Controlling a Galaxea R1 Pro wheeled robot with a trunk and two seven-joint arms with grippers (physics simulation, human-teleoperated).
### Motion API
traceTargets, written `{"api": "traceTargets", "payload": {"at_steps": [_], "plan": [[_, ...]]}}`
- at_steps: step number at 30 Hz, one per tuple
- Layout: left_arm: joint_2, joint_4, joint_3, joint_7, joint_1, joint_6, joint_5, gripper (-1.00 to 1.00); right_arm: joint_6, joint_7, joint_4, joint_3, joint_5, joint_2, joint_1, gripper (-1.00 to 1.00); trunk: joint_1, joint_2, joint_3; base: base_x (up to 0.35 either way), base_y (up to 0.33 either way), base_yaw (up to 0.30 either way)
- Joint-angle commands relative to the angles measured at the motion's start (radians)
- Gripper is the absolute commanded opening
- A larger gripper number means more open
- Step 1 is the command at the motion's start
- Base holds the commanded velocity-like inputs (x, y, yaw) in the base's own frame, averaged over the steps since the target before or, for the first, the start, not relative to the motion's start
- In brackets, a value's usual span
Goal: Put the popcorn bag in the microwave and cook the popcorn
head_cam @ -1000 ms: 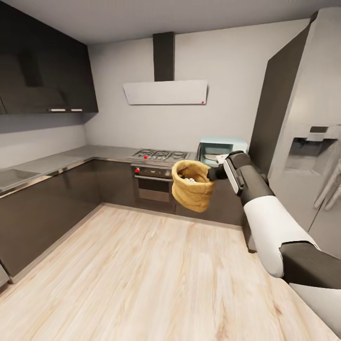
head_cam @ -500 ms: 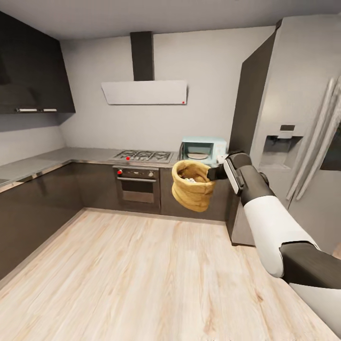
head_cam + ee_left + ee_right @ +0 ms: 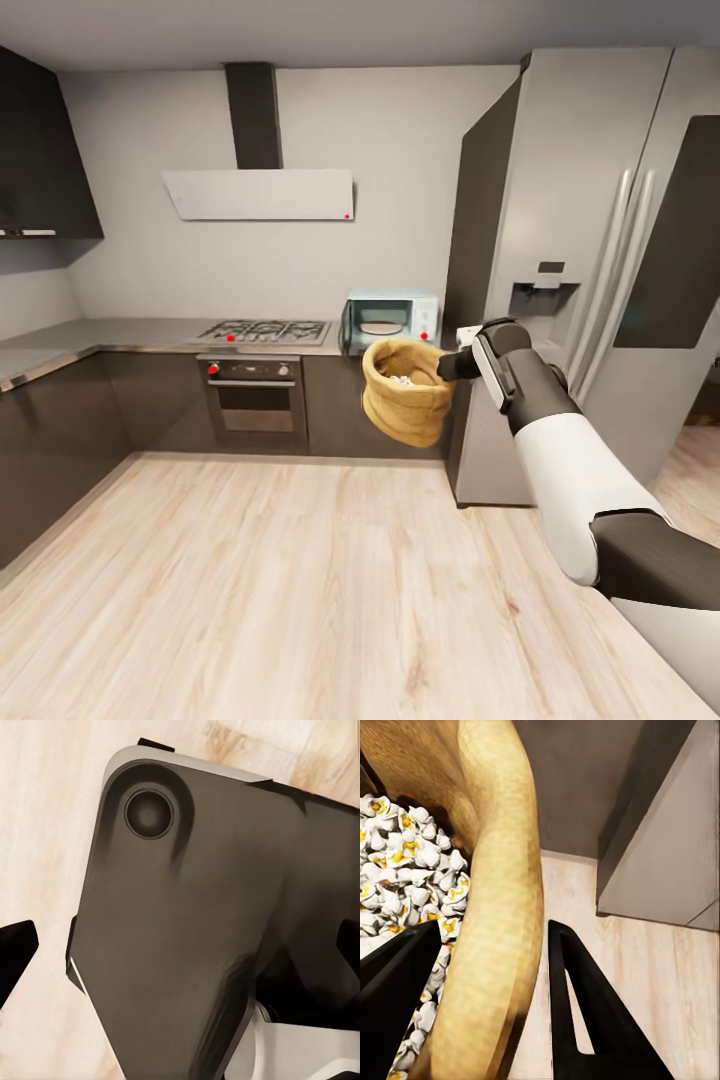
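We face the fridge (image 3: 590, 250) and the counter (image 3: 120, 335), where the microwave (image 3: 392, 320) stands at the end corner against the fridge's side, with bare wood floor (image 3: 300, 580) between. Our right end effector (image 3: 447, 366) is clamped on the popcorn bag (image 3: 405, 400) rim, mouth up so the popcorn (image 3: 412, 870) stays in. The left end effector is open and empty.

We hold the popcorn bag (image 3: 405, 392) out in front of us above the floor (image 3: 300, 590), our right hand (image 3: 452, 366) clamped on its rim, the popcorn (image 3: 405, 892) inside it. Behind the bag, the microwave (image 3: 390, 322) sits on the counter (image 3: 120, 333), right of the hob (image 3: 265, 330) and left of the fridge (image 3: 570, 270).
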Motion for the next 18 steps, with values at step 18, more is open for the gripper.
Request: {"api": "traceTargets", "payload": {"at_steps": [18], "plan": [[0.000,-0.001,0.002,-0.001,0.000,-0.001,0.005,1.00,0.003,0.012,-0.005,-0.001,0.012,-0.004,-0.001,-1.00,0.000,-0.001,-0.001,0.000,0.000,-0.020]]}}
